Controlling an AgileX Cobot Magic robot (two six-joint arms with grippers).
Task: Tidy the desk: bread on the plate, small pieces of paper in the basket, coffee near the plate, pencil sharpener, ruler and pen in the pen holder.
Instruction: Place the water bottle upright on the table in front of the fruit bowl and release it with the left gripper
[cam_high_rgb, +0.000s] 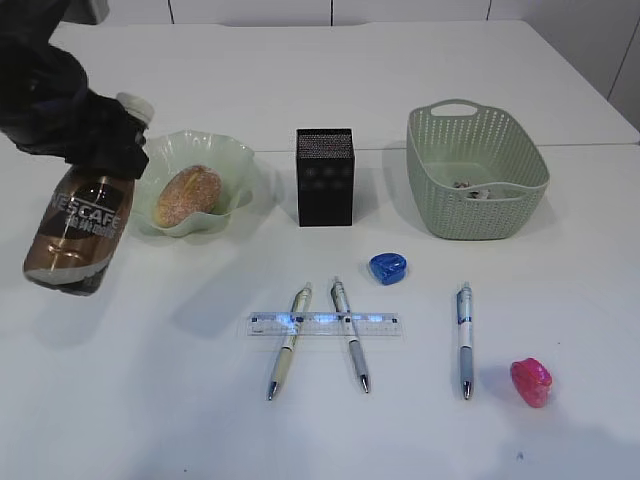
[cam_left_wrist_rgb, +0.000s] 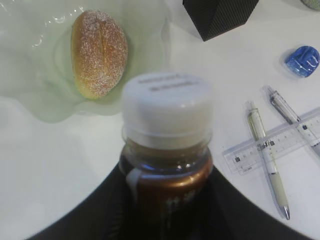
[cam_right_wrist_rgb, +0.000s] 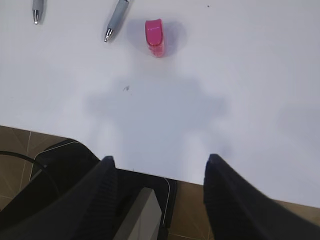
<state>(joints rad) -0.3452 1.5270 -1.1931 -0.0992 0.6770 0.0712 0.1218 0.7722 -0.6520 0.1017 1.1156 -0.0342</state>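
Left gripper (cam_high_rgb: 95, 140) clamped on tilted coffee (cam_high_rgb: 78, 235) near its neck, bottle hanging base-down; plate (cam_high_rgb: 236, 160) just right of it; right gripper (cam_right_wrist_rgb: 159, 172) open, idle.

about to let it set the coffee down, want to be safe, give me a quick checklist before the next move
1. Left end effector grips the coffee at the neck: ok.
2. Bottle upright: not ok, it hangs tilted above the desk.
3. Cap on: ok.
4. Bread on the plate: ok.
5. Bare desk beside the plate for landing: ok.
6. Right end effector open, empty, away from the bottle: ok.
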